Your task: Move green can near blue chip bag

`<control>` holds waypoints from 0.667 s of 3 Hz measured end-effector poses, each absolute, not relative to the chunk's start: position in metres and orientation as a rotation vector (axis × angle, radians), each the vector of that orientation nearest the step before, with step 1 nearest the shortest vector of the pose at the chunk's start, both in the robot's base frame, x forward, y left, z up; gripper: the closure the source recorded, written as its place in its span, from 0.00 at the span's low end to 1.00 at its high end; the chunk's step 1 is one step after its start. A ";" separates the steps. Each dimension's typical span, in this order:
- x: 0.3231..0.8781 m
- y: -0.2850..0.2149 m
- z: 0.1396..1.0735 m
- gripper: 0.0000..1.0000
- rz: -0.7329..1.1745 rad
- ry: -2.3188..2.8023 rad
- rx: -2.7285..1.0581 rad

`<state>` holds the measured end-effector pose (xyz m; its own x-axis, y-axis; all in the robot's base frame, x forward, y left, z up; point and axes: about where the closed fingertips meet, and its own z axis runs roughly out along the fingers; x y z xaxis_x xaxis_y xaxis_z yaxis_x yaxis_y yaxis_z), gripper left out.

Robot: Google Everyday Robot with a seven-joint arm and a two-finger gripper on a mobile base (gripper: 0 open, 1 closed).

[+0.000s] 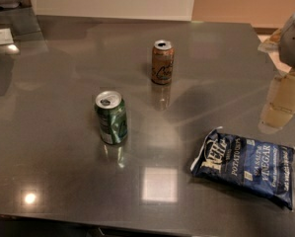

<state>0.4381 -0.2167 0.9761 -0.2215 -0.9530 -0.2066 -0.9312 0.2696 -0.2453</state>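
Note:
The green can [111, 117] stands upright on the dark grey table [53, 172], left of centre, with its silver top and opened pull-tab showing. The blue chip bag [245, 167] lies flat at the front right, with white lettering on it. A wide gap of bare table separates the can from the bag. My gripper [294, 36] shows only as a grey and tan shape at the right edge, above the table and well away from both. It holds nothing that I can see.
An orange-brown can [162, 62] stands upright behind and to the right of the green can. The gripper's reflection [281, 105] shows on the glossy top. The table's front edge runs along the bottom of the view. A white object [0, 36] sits at the far left.

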 end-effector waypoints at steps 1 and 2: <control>0.438 -0.217 0.976 0.00 -0.098 2.232 -1.725; 0.442 -0.206 0.975 0.00 -0.081 2.198 -1.749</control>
<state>0.4416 -0.2062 0.9749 -0.1916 -0.9566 -0.2197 -0.9378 0.2445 -0.2467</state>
